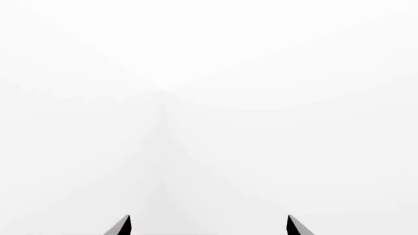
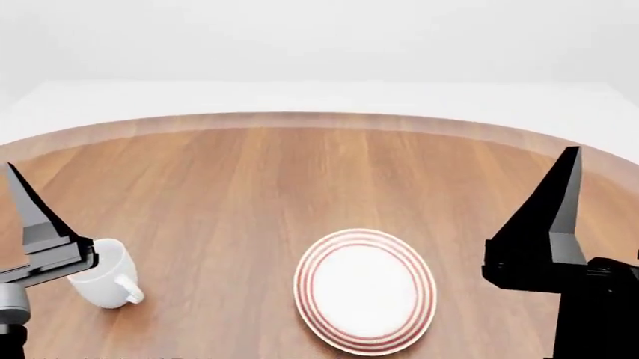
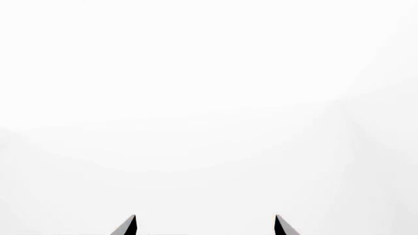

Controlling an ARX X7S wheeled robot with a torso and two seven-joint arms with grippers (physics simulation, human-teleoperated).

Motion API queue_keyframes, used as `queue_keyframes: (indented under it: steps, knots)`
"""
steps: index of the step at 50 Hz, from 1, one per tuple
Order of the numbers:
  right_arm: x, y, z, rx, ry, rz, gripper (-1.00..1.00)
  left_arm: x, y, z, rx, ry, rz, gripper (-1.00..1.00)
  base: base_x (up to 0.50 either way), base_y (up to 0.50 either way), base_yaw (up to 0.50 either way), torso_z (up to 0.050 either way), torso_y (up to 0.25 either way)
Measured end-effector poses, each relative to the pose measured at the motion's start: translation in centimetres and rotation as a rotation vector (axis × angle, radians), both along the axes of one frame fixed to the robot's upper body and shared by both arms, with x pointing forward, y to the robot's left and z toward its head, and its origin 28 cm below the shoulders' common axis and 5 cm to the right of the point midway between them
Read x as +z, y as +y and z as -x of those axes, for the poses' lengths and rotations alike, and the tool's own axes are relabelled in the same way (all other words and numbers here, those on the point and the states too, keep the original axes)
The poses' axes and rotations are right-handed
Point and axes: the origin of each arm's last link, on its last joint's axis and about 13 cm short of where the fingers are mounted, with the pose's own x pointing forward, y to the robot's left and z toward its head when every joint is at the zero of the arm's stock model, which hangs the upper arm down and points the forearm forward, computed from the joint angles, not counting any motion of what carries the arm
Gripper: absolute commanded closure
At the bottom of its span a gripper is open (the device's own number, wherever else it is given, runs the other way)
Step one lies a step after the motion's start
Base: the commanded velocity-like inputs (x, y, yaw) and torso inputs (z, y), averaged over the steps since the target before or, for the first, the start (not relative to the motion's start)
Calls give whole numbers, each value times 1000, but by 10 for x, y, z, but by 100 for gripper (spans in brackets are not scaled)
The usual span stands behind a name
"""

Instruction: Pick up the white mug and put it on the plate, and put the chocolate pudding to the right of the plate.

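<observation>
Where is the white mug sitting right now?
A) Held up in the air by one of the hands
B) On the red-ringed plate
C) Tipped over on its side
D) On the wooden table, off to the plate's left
D: the white mug stands upright on the wooden table, left of the plate and clear of it, beside the left hand.

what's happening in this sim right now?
Nothing is held yet. The left tool and right tool are both raised, pointing up and away from the wooden table; each wrist view shows two fingertips spread apart with only blank white between them. The white mug stands upright on the table beside the left tool, handle toward the camera. The plate sits bare near the front centre. The chocolate pudding is not in view.
</observation>
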Motion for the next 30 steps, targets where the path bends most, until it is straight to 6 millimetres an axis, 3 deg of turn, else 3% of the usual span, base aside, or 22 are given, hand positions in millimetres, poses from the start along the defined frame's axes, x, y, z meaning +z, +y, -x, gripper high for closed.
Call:
queue_keyframes:
  steps: [4, 11, 19, 30]
  knots:
    - [0, 1, 0, -1, -4, 8, -100, 0, 0, 0, 0, 1, 1, -100, 407, -58, 0, 0, 0]
    - [0, 1, 1, -8, -10, 18, -100, 0, -1, 0, -6, 5, 4, -100, 0, 0, 0, 0, 0]
    - [0, 2, 2, -13, -18, 37, -100, -1, -1, -1, -20, 17, 15, -100, -9, 406, 0, 0, 0]
    - [0, 2, 1, -19, -13, 35, -100, -3, -2, -3, -38, 43, 28, -100, 0, 0, 0, 0, 0]
